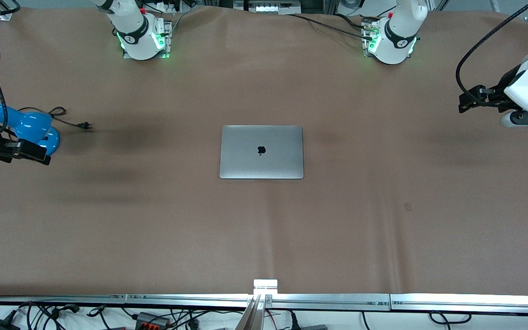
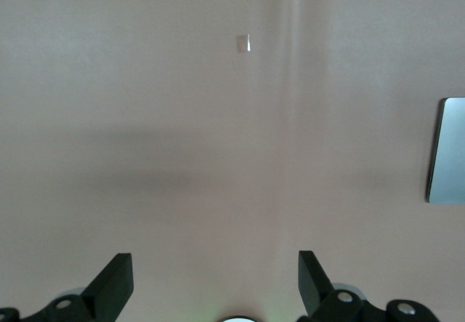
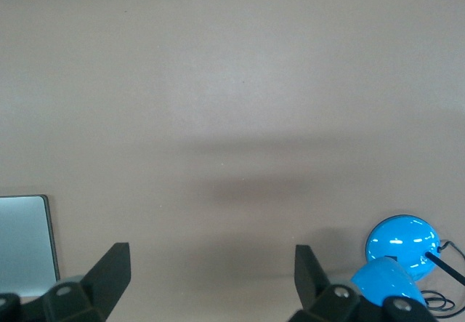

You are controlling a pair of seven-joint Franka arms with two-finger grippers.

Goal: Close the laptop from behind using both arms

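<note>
Laptop [image 1: 261, 151]: lies flat on the tabletop [image 1: 264, 229] with its lid already down, logo side up; on this evidence the closing appears done.
Laptop position: mid-tabletop, well apart from both sets of jaws and roughly between them; an edge of it shows in each wrist view.
Left gripper [image 1: 468, 98]: up in the air over bare tabletop at the left arm's end; jaws spread wide, holding nothing.
Right gripper [image 1: 25, 153]: up in the air just beside the blue lamp [image 1: 30, 128] at the right arm's end; jaws spread wide, holding nothing.
Arms: both stand off from the laptop; the left is still, the right is moving.
Handling, judged: stiff metal shell, moderately heavy for its thinness, smooth and likely slippery under hard jaws; screen and hinge are the fragile parts.
Where to take hold, judged: any further contact belongs on the lid's flat top near its outer corners, pressed evenly by both arms, not pinched at the thin edges.
Lamp: its black cord and plug [image 1: 85, 124] trail loose on the tabletop toward the laptop, well short of it.
Containers: none seen; nothing to report as contents.
</note>
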